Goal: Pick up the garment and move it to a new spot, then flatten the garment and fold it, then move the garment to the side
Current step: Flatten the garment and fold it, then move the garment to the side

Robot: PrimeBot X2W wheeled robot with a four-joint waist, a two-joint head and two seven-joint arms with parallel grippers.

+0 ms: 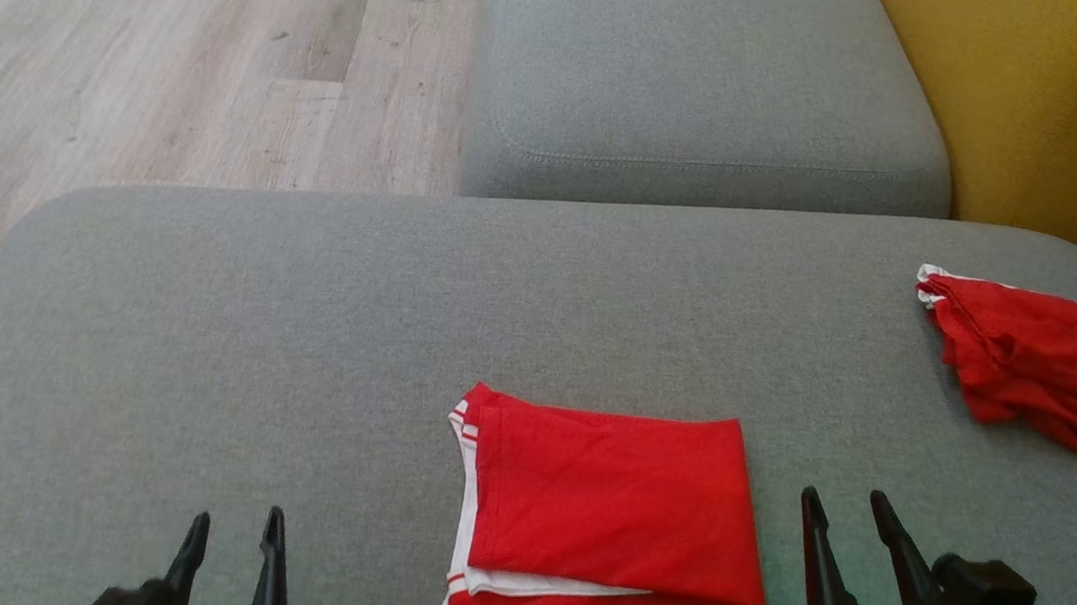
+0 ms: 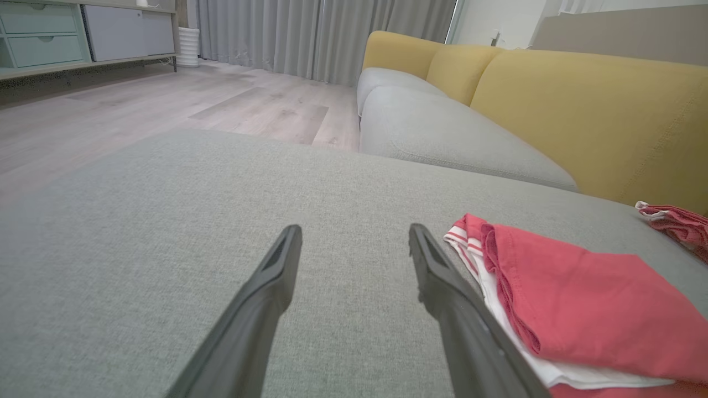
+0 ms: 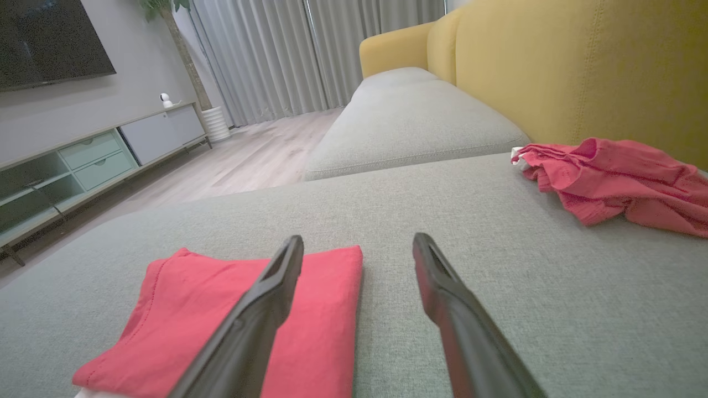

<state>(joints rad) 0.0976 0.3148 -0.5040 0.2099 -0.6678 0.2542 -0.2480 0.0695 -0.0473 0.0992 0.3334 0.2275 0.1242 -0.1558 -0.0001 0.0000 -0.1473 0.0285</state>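
Your left pincer (image 1: 237, 516) and right pincer (image 1: 844, 495) gape wide, flanking the folded red cloth garment with white trim (image 1: 609, 497) on the grey fabric cushion (image 1: 249, 334); probably limp: pinch all edge layers.

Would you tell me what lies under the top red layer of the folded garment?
On the folded garment, a white layer peeks out along the left and near edges, with more red beneath. Anything deeper is covered.
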